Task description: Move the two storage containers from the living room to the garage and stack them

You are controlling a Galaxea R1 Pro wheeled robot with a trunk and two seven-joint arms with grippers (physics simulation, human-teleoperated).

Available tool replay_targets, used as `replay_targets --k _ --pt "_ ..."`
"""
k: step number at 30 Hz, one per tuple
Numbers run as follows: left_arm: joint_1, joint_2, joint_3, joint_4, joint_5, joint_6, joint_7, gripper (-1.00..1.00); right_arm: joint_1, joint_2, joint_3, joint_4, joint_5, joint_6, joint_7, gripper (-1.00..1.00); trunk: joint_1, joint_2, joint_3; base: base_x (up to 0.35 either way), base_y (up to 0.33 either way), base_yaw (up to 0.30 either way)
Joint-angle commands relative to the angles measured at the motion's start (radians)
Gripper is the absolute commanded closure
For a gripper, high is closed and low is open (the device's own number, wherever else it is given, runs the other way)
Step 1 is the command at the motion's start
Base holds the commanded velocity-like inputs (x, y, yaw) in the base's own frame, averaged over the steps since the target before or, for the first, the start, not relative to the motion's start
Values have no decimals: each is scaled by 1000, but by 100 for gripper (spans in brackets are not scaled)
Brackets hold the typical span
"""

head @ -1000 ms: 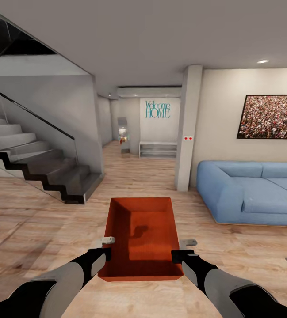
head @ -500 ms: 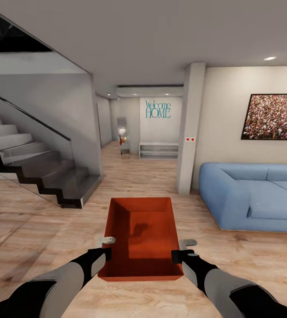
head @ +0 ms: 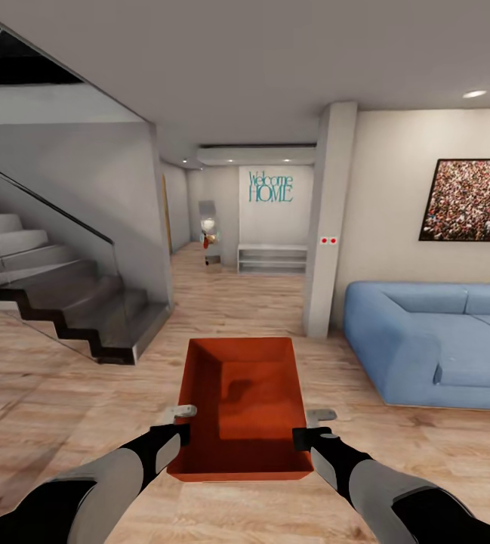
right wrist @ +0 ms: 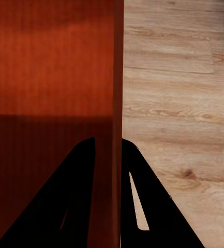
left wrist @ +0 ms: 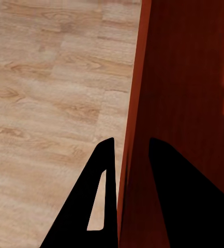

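Observation:
An orange-red storage container (head: 245, 404) with no lid hangs in front of me over the living room's wood plank floor (head: 63, 393), empty inside. My left gripper (head: 178, 420) is shut on its left wall and my right gripper (head: 314, 423) is shut on its right wall. Seen from the left wrist, the left gripper (left wrist: 128, 147) has one dark finger (left wrist: 99, 181) outside the container wall (left wrist: 137, 103) and one inside. From the right wrist, the right gripper (right wrist: 107, 143) straddles the container wall (right wrist: 117, 77) the same way.
A dark staircase (head: 56, 295) with a glass rail stands at the left. At the right sits a blue sofa (head: 441, 344) under a framed picture (head: 471, 200). A white pillar (head: 328, 227) stands between. A hallway with a low white shelf (head: 272, 257) opens straight ahead.
The whole view has moved straight forward: stairs, pillar and sofa have drifted and grown. The container and both arms keep the same place in the picture.

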Motion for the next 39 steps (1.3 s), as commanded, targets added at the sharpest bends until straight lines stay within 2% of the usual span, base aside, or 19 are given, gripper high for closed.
replay_targets --k 1,39 --pt "0 27 20 -5 -8 5 64 100 0 0 -21 1 -11 1 -57 100 1 -1 0 322 0 0" --pt "0 29 22 -5 -8 5 64 100 0 0 -21 1 -12 -4 -57 100 1 -1 0 322 0 0"
